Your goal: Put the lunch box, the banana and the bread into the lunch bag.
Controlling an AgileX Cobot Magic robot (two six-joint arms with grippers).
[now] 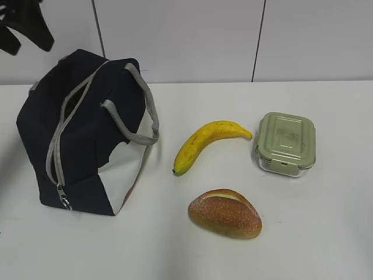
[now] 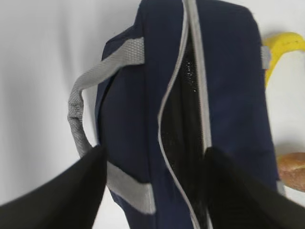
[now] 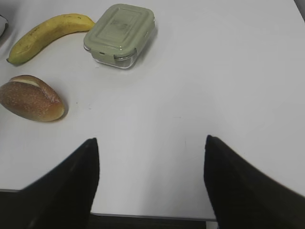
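The navy lunch bag stands at the left with its grey zipper part open, showing a dark slit. The banana lies in the middle, the bread in front of it, and the lunch box with its green lid at the right. My left gripper is open, hovering above the bag's top with its fingers either side of the near end; part of that arm shows at the top left of the exterior view. My right gripper is open and empty over bare table, near the front edge, apart from the lunch box, banana and bread.
The white table carries everything. A white panelled wall stands behind. A grey strap handle hangs off the bag's right side; another loops at its left in the left wrist view. The table's front edge shows below my right gripper.
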